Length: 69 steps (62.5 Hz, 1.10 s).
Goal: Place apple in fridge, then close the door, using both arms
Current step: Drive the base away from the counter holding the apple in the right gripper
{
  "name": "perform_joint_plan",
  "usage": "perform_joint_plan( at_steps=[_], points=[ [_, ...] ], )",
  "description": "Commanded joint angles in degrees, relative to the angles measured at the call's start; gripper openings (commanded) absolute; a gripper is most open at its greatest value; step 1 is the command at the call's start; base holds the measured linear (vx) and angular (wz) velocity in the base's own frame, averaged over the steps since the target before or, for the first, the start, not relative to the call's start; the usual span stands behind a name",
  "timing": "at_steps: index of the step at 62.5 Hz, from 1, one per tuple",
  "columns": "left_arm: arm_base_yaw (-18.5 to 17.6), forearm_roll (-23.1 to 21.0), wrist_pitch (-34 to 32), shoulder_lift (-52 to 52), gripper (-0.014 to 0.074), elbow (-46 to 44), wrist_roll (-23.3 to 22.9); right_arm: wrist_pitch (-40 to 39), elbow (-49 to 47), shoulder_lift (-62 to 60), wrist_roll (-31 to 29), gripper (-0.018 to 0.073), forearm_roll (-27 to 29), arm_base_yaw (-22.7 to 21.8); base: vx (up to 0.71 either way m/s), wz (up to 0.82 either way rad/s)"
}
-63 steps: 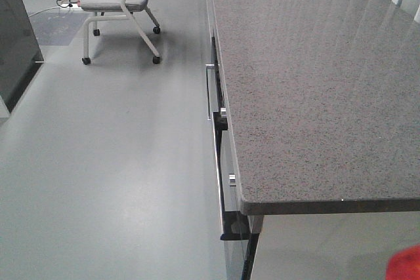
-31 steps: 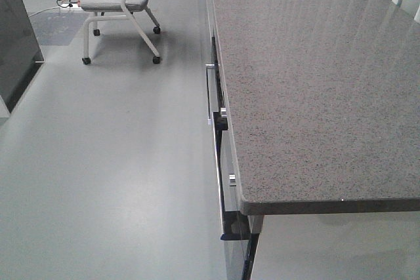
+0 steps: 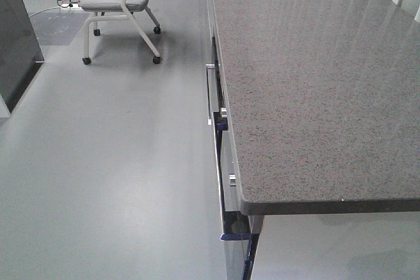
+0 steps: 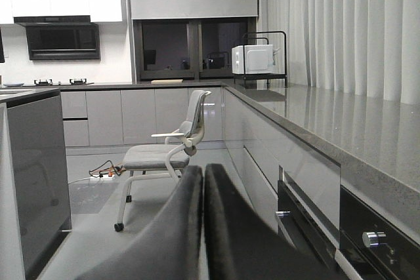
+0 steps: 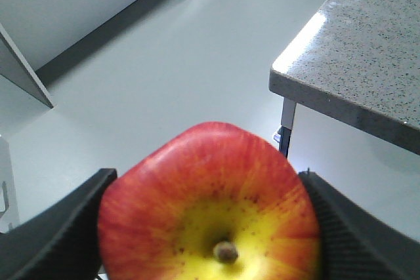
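The apple [image 5: 210,208], red with a yellow patch around its stem, fills the bottom of the right wrist view. My right gripper [image 5: 207,178] is shut on it, one black finger on each side. It hangs over the grey floor, left of the counter's corner. My left gripper [image 4: 203,170] is shut with nothing in it, its two dark fingers pressed together and pointing toward the chair. A tall dark grey panel [image 3: 13,31], the fridge, stands at the far left of the front view and the left wrist view, fridge [image 4: 36,175]. I cannot tell whether it is body or door. Neither gripper shows in the front view.
A long grey speckled counter [image 3: 308,83] runs along the right, with cabinet handles and an oven front [image 3: 226,181] below its edge. A wheeled grey chair [image 3: 121,4] stands at the back left with cables on the floor beside it. A white microwave [image 4: 252,59] sits on the far counter.
Two seconds ago a red edge of the apple showed at the bottom right corner of the front view; it has since left that view.
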Motion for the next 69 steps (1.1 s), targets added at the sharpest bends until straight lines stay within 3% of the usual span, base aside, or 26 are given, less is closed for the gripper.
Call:
perform_joint_plan(
  at_steps=[1, 32, 69],
  points=[
    [0.0, 0.0, -4.2, -0.9, -0.0006, 1.2, -0.3, -4.0, -1.4, 0.9, -0.1, 0.0391, 1.4, 0.0, 0.00, 0.00],
    [0.0, 0.0, -4.2, -0.9, -0.0006, 1.2, -0.3, -4.0, -1.4, 0.9, -0.1, 0.0391, 1.5, 0.0, -0.02, 0.10],
    [0.0, 0.0, -4.2, -0.9, -0.0006, 1.2, -0.3, -4.0, -1.4, 0.9, -0.1, 0.0391, 1.5, 0.0, -0.03, 0.47]
  ],
)
